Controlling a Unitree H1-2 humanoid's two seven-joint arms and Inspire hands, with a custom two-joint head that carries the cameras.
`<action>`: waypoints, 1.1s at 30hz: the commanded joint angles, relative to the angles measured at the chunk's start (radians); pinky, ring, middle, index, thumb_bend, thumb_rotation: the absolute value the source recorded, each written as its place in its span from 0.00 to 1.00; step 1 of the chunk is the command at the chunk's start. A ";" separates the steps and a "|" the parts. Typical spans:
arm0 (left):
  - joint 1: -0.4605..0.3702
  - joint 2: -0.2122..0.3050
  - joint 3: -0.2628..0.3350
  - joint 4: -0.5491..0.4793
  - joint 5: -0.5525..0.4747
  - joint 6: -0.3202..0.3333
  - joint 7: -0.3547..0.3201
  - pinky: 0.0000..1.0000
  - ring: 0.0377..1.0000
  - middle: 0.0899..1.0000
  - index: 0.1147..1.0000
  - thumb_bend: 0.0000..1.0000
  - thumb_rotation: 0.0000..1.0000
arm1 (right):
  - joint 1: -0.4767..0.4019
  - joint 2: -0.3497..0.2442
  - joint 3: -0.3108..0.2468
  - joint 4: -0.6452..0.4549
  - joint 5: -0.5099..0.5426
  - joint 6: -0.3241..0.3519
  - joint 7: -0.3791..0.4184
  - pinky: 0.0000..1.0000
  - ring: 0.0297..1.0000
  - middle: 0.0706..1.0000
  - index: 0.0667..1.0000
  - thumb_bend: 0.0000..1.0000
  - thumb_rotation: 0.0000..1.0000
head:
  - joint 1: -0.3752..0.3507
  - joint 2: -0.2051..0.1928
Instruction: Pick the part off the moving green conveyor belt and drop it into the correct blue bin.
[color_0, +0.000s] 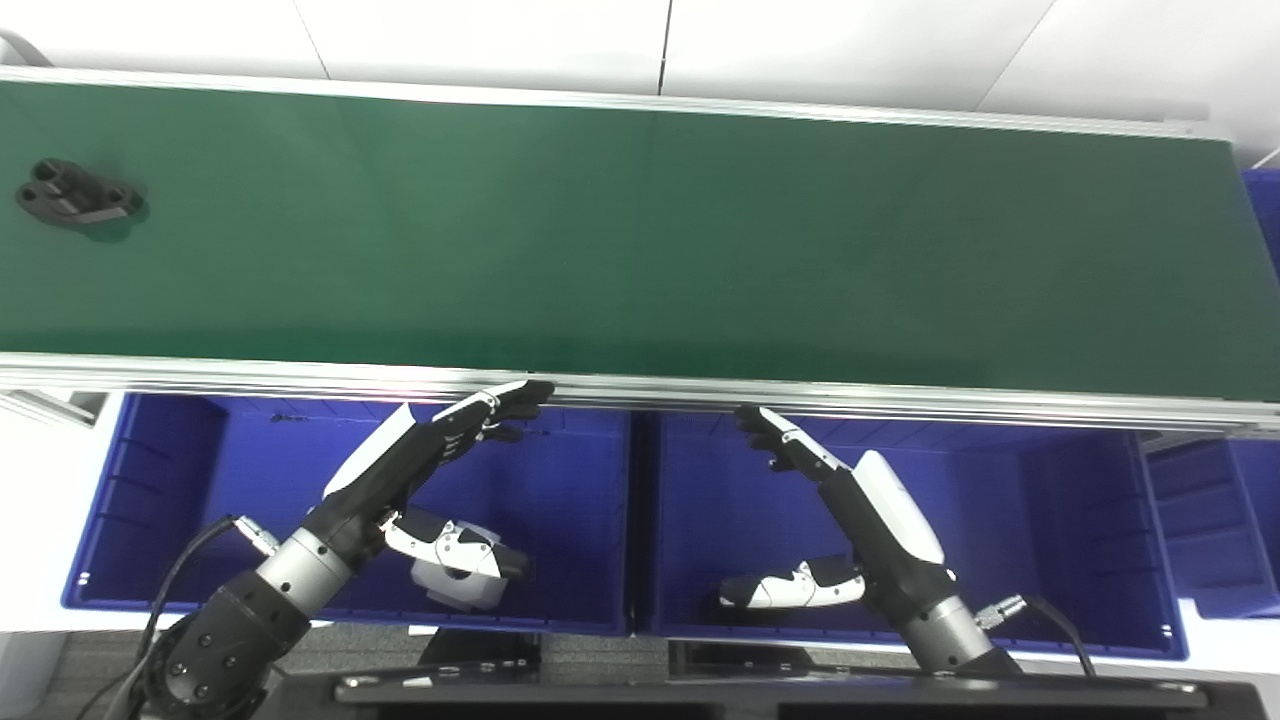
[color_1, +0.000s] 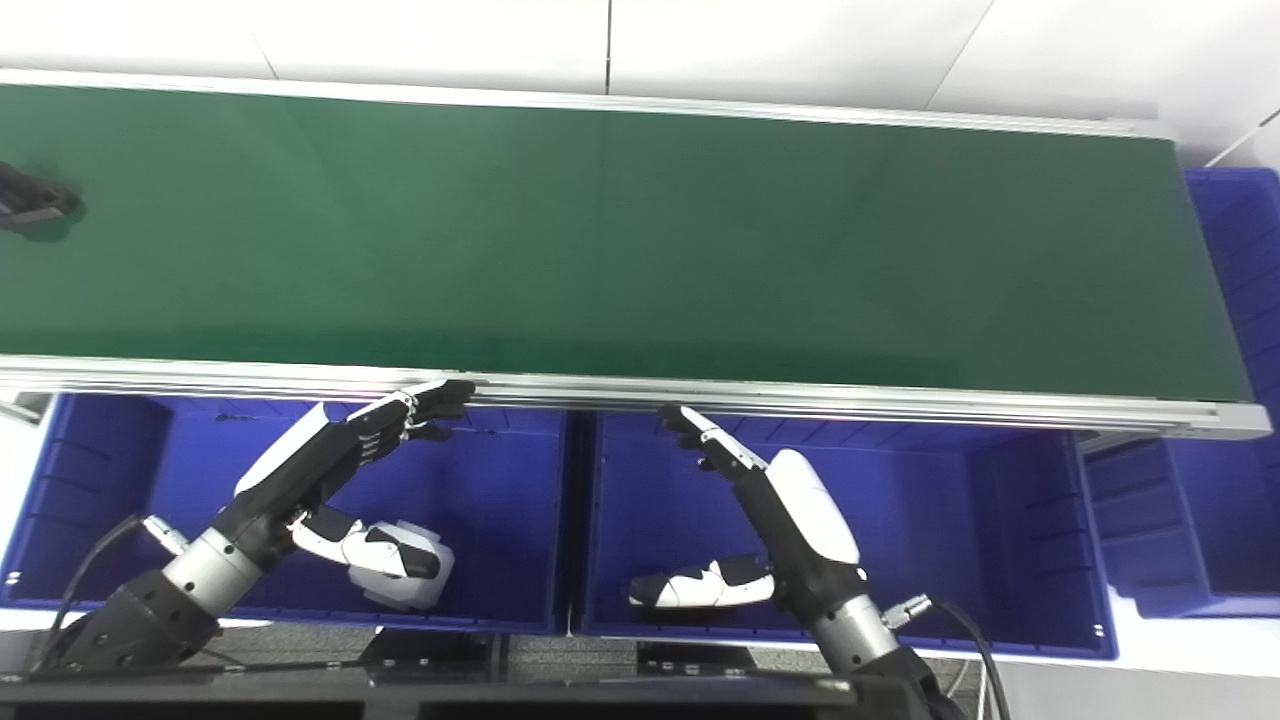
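A small black part (color_0: 75, 193) with round holes lies at the far left of the green conveyor belt (color_0: 640, 230); in the right eye view the black part (color_1: 30, 205) is cut by the left edge. My left hand (color_0: 440, 450) hovers open over the left blue bin (color_0: 150, 500), fingers stretched toward the belt's near rail, thumb apart. Open as well, my right hand (color_0: 850, 500) hangs over the middle blue bin (color_0: 1050, 520). Neither hand holds anything, and both are far from the part.
An aluminium rail (color_0: 640, 390) runs along the belt's near edge, just above the fingertips. A third blue bin (color_0: 1230, 520) stands at the right, and another (color_1: 1235, 260) lies past the belt's right end. A white wall stands behind the belt.
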 joint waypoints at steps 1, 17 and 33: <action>0.001 0.011 0.007 -0.040 0.000 -0.019 0.002 0.81 0.87 0.89 0.86 0.96 0.32 | 0.003 0.005 0.001 -0.036 0.005 0.008 -0.018 0.77 0.83 0.87 0.90 1.00 0.54 | 0.003 0.001; -0.001 0.014 0.005 -0.053 0.016 -0.014 0.002 0.80 0.87 0.89 0.86 0.96 0.31 | 0.007 0.001 0.000 -0.045 0.006 0.014 -0.021 0.75 0.82 0.86 0.91 1.00 0.56 | -0.001 0.012; -0.005 0.017 0.004 -0.051 0.037 -0.031 0.004 0.82 0.87 0.88 0.85 0.96 0.32 | 0.007 -0.002 0.004 -0.049 0.005 0.018 -0.024 0.75 0.82 0.86 0.91 0.99 0.55 | -0.004 0.015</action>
